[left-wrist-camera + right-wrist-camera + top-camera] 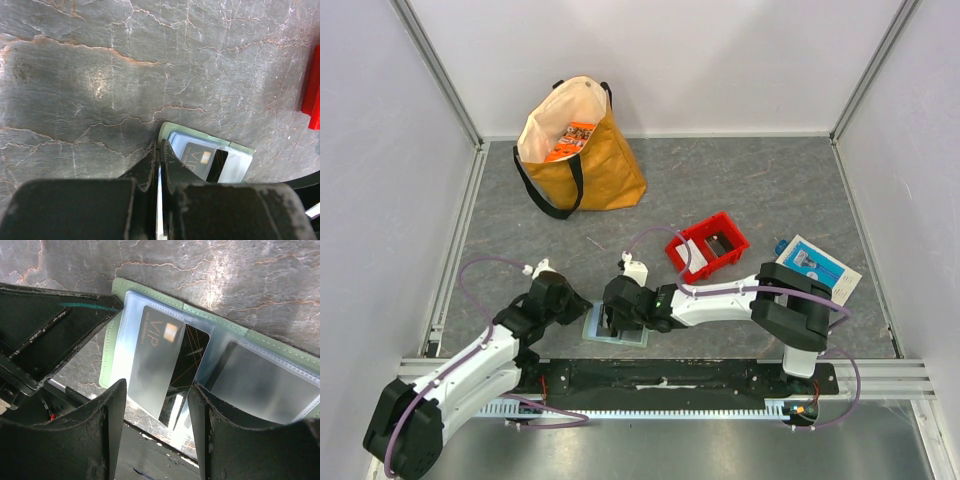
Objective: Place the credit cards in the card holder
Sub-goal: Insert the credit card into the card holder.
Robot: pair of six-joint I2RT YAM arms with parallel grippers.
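- Left gripper [157, 150]: fingers pressed together with nothing visibly held. Their tips rest at the far left corner of the card holder [172, 129].
- Card holder: a pale green wallet lying open and flat on the grey table [740, 180], just in front of the arm bases and between the two grippers.
- Right gripper [159, 387]: its arm reaches across from the right. The fingers are spread about a card's width apart over the holder's left pocket. A black card [160, 355] marked "VIP" lies between them, partly under the clear plastic. A thin gap shows beside one finger, so no grip is visible.
- Right pocket: a greyish card [260, 385] sits behind the plastic.
- Farther back, right of centre: a red bin [737, 228] with small items inside.
- Near the right wall: a blue-and-white box [815, 265].
- Far left: an open tan bag [605, 170] with black handles.
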